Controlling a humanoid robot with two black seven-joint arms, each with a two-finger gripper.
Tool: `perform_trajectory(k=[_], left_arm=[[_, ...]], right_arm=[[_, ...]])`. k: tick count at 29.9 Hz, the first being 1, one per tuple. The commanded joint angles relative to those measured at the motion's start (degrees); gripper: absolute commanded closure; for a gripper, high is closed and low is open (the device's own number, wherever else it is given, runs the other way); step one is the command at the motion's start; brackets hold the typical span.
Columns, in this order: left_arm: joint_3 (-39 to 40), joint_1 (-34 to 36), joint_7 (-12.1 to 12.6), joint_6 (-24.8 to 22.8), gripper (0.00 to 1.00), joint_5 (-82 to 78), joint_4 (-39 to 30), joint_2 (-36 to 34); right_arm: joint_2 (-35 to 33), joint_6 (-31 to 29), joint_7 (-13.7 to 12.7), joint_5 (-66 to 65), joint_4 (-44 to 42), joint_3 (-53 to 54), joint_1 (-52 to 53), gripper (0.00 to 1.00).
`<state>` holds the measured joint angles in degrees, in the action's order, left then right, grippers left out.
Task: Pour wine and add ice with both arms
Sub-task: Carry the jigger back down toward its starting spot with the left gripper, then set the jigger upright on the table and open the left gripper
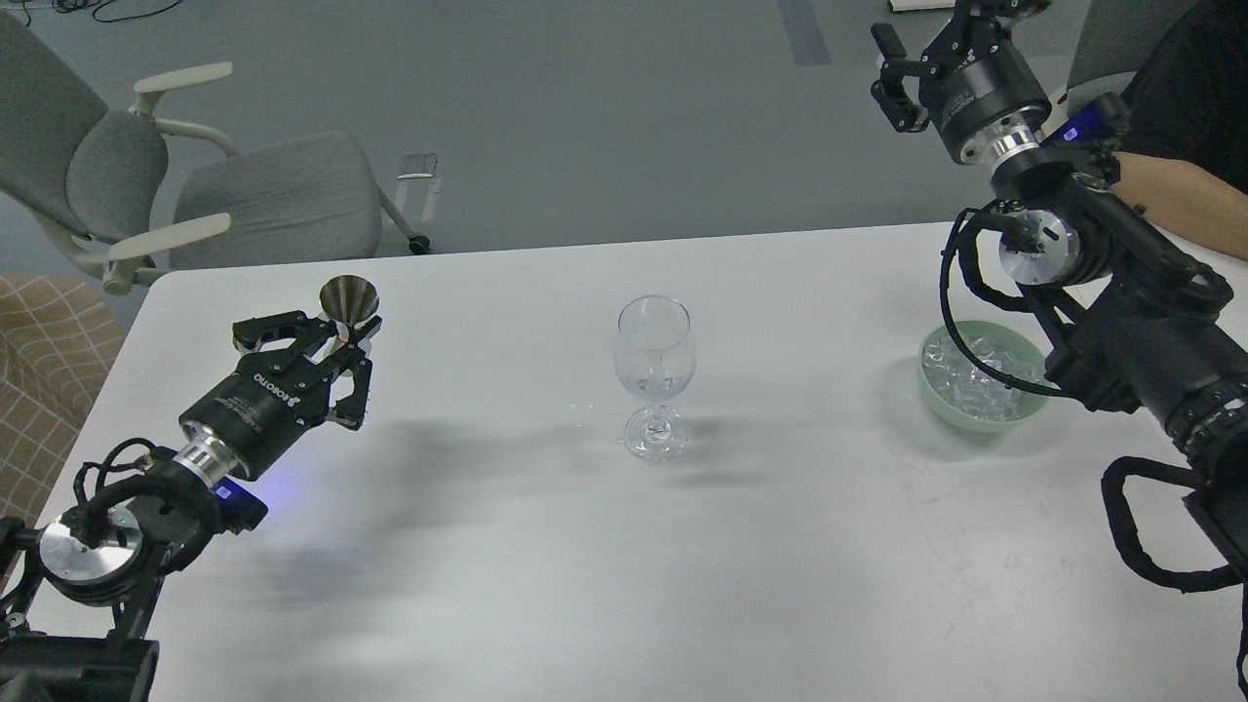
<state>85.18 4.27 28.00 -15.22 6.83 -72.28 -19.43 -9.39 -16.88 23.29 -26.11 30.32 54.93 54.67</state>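
Grey floor and two grey office chairs (263,200) lay beyond the white desk (546,546), which filled most of the head view. At the left gripper (327,336) the jaws were closed around a small metal measuring cup (350,297), its conical mouth facing up and its lower half hidden between the black fingers. Behind the gripper the left arm (146,487) ran down to the bottom-left corner, where its thick parts were cut off by the edge. The right gripper (902,73) hung high at the top right, beyond the desk's far edge; its fingers stood spread with nothing between them, though part of the gripper was cropped by the top of the frame. The right arm (1121,312) crossed down to the right edge and its cable looped in front of a pale green bowl (936,395). The ice (960,375) lay heaped in that bowl, and single cubes were hard to tell apart. A clear wine glass (654,375) stood upright near the middle of the desk, well apart from both grippers; whether it held liquid could not be told. A person's bare forearm (1185,200) showed at the right edge, mostly out of frame.
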Motion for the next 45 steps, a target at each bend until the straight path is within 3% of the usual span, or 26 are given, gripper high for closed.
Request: perform_trajectory(k=[1, 4, 8, 13, 21, 25, 30, 32, 33, 35, 36, 38, 45], left_arm=[[0.0, -0.1, -0.1, -2.0, 0.91, -0.1, 3.4, 0.6], [0.1, 0.2, -0.8, -2.8, 0.84, -0.2, 6.6, 0.7], [-0.1, 0.5, -1.6, -7.0, 0.82, -0.2, 13.8, 0.7], [0.6, 0.6, -3.0, -7.9, 0.75, 0.2, 15.0, 1.1], [1.0, 0.4, -3.0, -9.8, 0.65, 0.4, 17.8, 1.2], [1.0, 0.4, -3.1, -10.1, 0.55, 0.3, 20.2, 1.5], [1.0, 0.5, -3.2, -10.6, 0.53, -0.1, 20.8, 1.9], [1.0, 0.5, -3.2, -10.6, 0.47, -0.1, 20.9, 1.9], [1.0, 0.6, -3.1, -10.6, 0.38, -0.1, 20.9, 1.9], [1.0, 0.6, -3.1, -10.6, 0.29, -0.1, 20.9, 1.9], [1.0, 0.6, -3.1, -10.6, 0.16, -0.1, 20.9, 1.9], [1.0, 0.6, -3.0, -10.7, 0.02, -0.1, 20.9, 1.8], [0.9, 0.0, -2.7, -11.4, 0.02, -0.2, 20.9, 1.3]], right_arm=[[0.1, 0.0, 0.0, 0.0, 0.0, 0.0, 0.0, 0.0], [0.1, 0.0, 0.0, 0.0, 0.0, 0.0, 0.1, 0.0], [0.1, 0.0, 0.0, 0.0, 0.0, 0.0, 0.0, 0.0], [0.1, 0.0, 0.0, 0.0, 0.0, 0.0, 0.0, 0.0], [0.0, 0.0, 0.0, 0.0, 0.0, 0.0, 0.0, 0.0], [0.0, 0.0, 0.0, 0.0, 0.0, 0.0, 0.0, 0.0], [0.0, 0.0, 0.0, 0.0, 0.0, 0.0, 0.0, 0.0], [0.0, 0.0, 0.0, 0.0, 0.0, 0.0, 0.0, 0.0], [0.0, 0.0, 0.0, 0.0, 0.0, 0.0, 0.0, 0.0], [0.0, 0.0, 0.0, 0.0, 0.0, 0.0, 0.0, 0.0], [0.0, 0.0, 0.0, 0.0, 0.0, 0.0, 0.0, 0.0], [0.0, 0.0, 0.0, 0.0, 0.0, 0.0, 0.0, 0.0], [-0.1, 0.0, 0.0, 0.0, 0.0, 0.0, 0.0, 0.0]])
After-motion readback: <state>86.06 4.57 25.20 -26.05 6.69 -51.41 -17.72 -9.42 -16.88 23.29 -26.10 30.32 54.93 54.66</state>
